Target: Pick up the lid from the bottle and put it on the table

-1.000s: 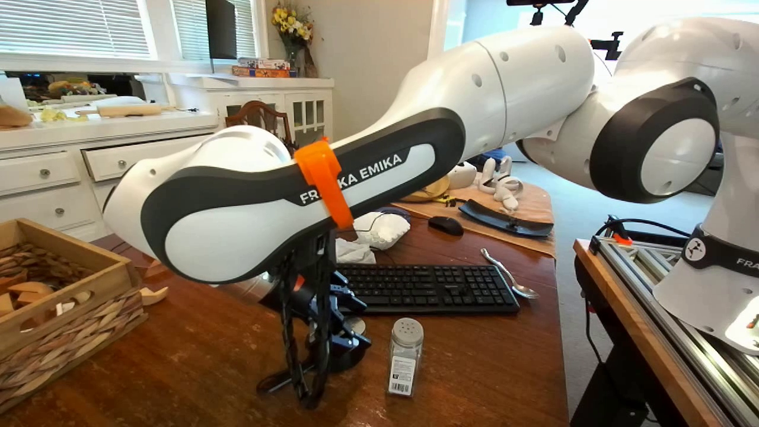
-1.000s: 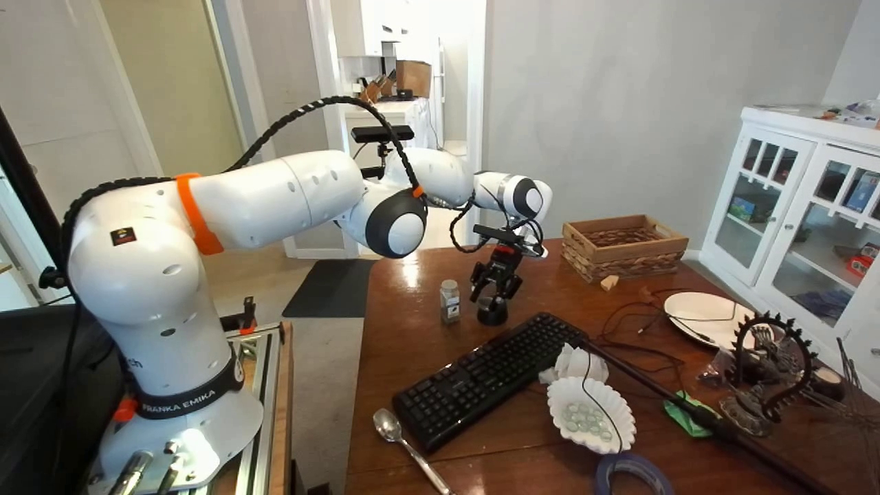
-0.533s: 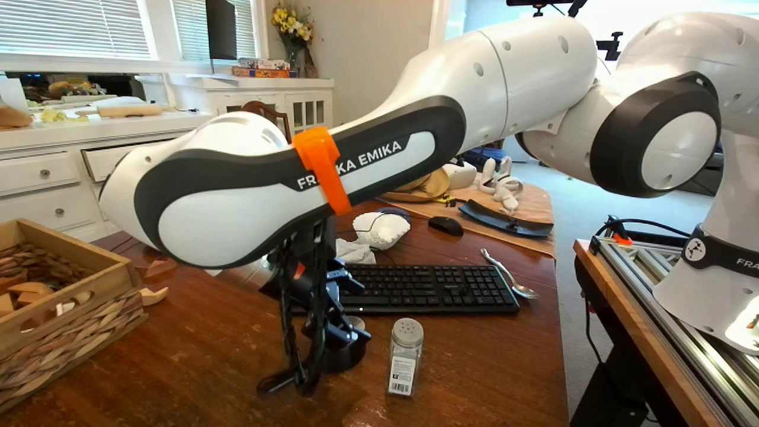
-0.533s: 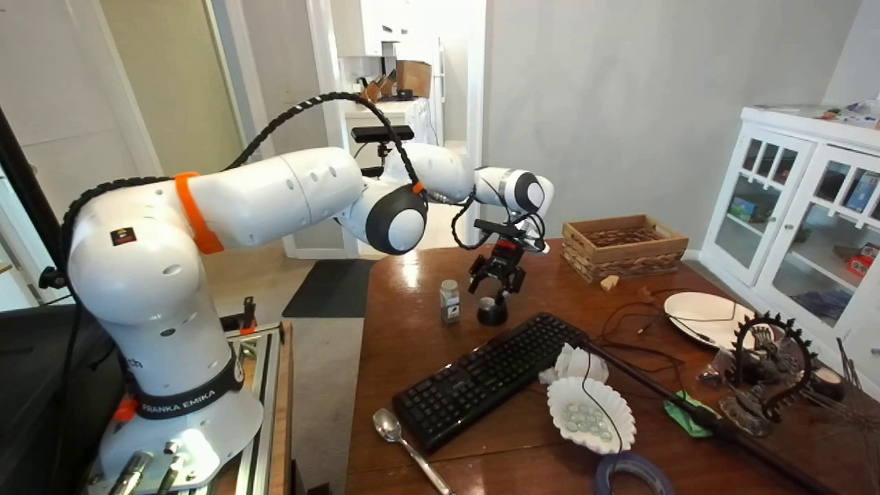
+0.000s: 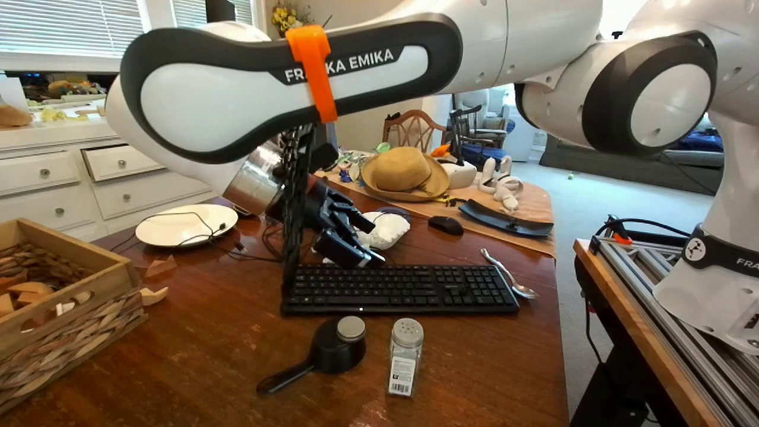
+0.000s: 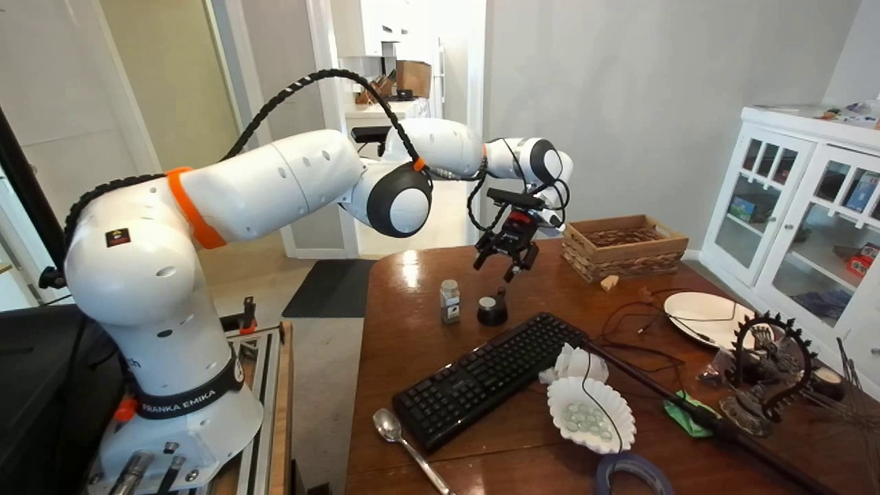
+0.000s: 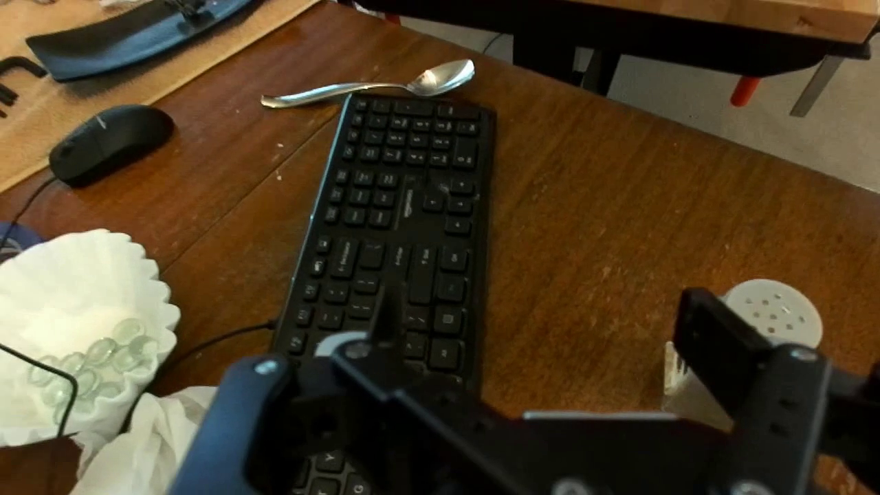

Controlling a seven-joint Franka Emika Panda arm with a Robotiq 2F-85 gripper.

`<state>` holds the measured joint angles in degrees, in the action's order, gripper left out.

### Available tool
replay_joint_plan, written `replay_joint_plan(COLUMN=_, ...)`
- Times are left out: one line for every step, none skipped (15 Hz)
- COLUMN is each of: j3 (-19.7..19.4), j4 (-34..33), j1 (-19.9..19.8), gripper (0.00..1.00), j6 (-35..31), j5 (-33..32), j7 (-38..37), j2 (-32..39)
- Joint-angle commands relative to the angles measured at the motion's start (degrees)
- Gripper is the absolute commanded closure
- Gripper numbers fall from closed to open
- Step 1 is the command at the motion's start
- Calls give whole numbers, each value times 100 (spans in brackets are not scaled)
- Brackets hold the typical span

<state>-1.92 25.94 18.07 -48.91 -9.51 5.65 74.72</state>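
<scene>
Where the lid sat: on the black handled scoop, toward its one o'clock in an exterior view; whether inside its cup or on its rim could not be told.
Fingers: parted, nothing between them, above the worktop at about half past twelve from the lid.
Lid risk: the scoop seemed a doubtful perch; a knock to its handle, pointing to eight o'clock, could have spilled the lid.
Shaker bottle risk: upright and narrow at three o'clock from the scoop, it could have toppled under a low pass of the arm or its hanging cable.
Task things: one lid, one shaker bottle, one worktop, two fingers.
Other things: one scoop, one keyboard, one computer mouse, one spoon, one white plate, one scalloped bowl, one wicker basket; its wooden blocks overlapped too much to count.
</scene>
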Motion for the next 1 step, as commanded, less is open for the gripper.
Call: replay_joint_plan(j3=23, j4=185, j1=-71, gripper=0, j6=-59, j5=-15, j7=-12, j2=-149)
